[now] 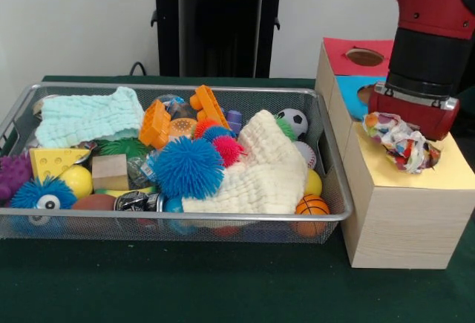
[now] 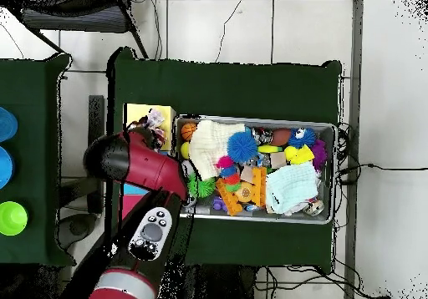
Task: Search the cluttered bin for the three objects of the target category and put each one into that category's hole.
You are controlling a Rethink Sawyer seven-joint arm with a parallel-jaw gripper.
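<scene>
The wire-mesh bin (image 1: 178,87) stands on the green table, full of toys; it also shows in the overhead view (image 2: 251,119). My gripper (image 1: 397,134) is to its right, over the pale wooden box with the yellow surround (image 1: 415,178). It is shut on a crumpled white wrapper (image 1: 404,148) with red, blue and yellow spots. The wrapper hangs right under the gripper and hides the yellow hole. In the overhead view the wrapper (image 2: 153,120) and gripper (image 2: 150,129) are at the yellow surround (image 2: 138,114). No other spotted wrapper shows clearly in the bin.
Behind the yellow box are the blue-surrounded hole (image 1: 356,89) and the red-surrounded hole (image 1: 364,57). In the bin lie a cream waffle cloth (image 1: 260,171), a mint waffle cloth (image 1: 89,115), a blue spiky ball (image 1: 188,167) and several balls and blocks.
</scene>
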